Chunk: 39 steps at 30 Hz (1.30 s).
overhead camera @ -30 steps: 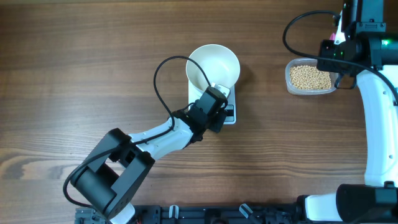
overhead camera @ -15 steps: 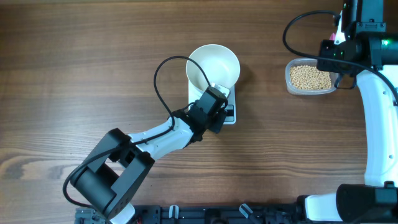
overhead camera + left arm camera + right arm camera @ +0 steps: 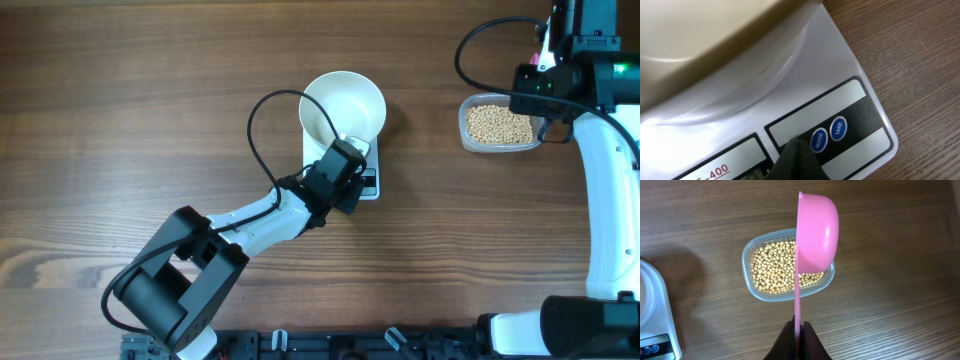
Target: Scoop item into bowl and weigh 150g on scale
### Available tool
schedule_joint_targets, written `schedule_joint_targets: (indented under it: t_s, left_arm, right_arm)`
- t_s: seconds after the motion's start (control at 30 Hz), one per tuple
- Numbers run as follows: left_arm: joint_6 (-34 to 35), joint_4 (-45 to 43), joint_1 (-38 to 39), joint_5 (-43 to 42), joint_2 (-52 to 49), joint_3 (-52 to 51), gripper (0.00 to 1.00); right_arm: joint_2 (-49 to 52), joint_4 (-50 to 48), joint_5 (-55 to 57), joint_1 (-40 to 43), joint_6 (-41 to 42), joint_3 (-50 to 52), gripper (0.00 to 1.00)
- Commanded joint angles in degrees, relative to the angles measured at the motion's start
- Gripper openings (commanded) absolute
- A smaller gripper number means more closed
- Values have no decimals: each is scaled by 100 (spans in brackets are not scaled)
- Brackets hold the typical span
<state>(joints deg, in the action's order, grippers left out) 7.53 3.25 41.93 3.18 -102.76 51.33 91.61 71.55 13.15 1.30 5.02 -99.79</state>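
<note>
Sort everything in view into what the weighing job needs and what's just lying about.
Job: beans, clear tub holding them, pink scoop in the right gripper, white bowl, scale beneath it.
Just there: wooden table, black cable.

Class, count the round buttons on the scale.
2: MODE button beside the left claw, TARE button just right of it. The claw may hide more.

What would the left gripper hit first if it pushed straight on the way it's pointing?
The front panel of the scale. The shut left gripper points its tip at the panel right beside the MODE button. Depth is unclear from the wrist view, so it may be touching there or just short of it.
</note>
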Motion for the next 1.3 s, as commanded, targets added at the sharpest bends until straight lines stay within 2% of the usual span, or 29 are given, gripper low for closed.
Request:
schedule_joint_targets:
  t_s: [0.0,0.87,1.13,1.27]
  left_arm:
    - [-131,125,-4,136,-227,-66,4]
    - [-109,210,-4,31,-175,-63,4]
    - [315,258,-4,13,992,-63,4]
    - [621,391,-7,-214,1937,-63,4]
  right_arm:
    - [44,-28,103,-9,-52,17,4]
    - [44,-33,103,-9,-52,17,4]
    - [44,-50,98,-9,-37,15,4]
    - [44,-61,48,-9,-37,15,4]
